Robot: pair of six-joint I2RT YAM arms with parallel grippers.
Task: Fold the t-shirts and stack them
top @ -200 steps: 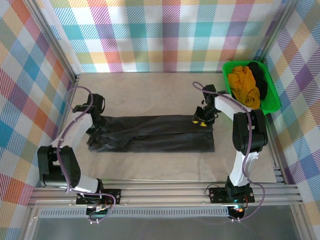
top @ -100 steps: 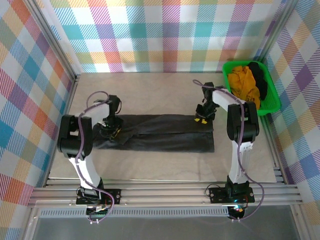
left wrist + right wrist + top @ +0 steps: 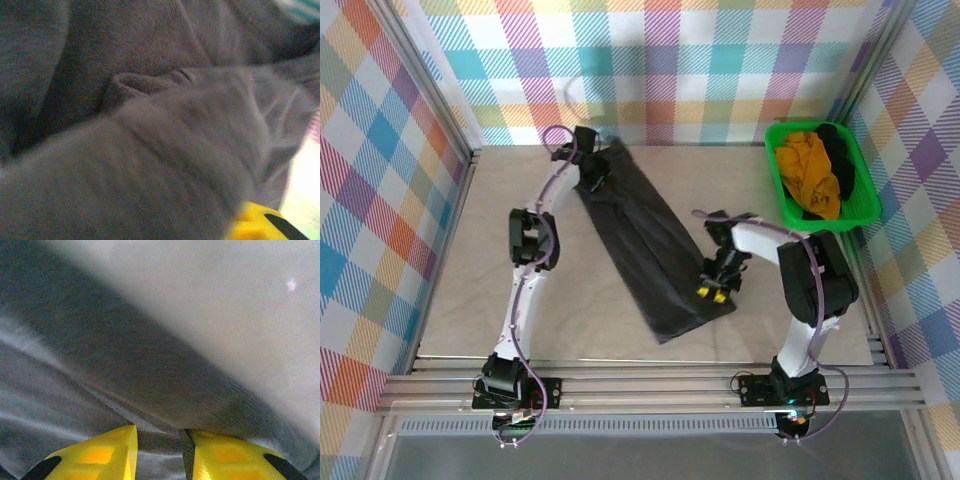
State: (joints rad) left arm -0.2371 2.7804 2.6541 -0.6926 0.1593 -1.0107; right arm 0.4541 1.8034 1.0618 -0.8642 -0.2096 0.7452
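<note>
Across the counter (image 3: 470,300) the charcoal t-shirt (image 3: 650,240) now lies slantwise, turned, likely for its next fold; my right tool (image 3: 711,291) presses on its near hem; my left tool (image 3: 588,167) grips its far end.

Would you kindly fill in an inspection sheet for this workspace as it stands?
Surface: beige table, flat.
Job's things: charcoal t-shirt, folded long, lies diagonally; yellow t-shirt and black t-shirt sit in the green basket.
Clutter: nothing seen.
Grippers: left gripper grips the shirt's far end; right gripper presses on its near end.
Cables: cables looped along both arms.
Surroundings: plaid curtains, aluminium frame.
</note>
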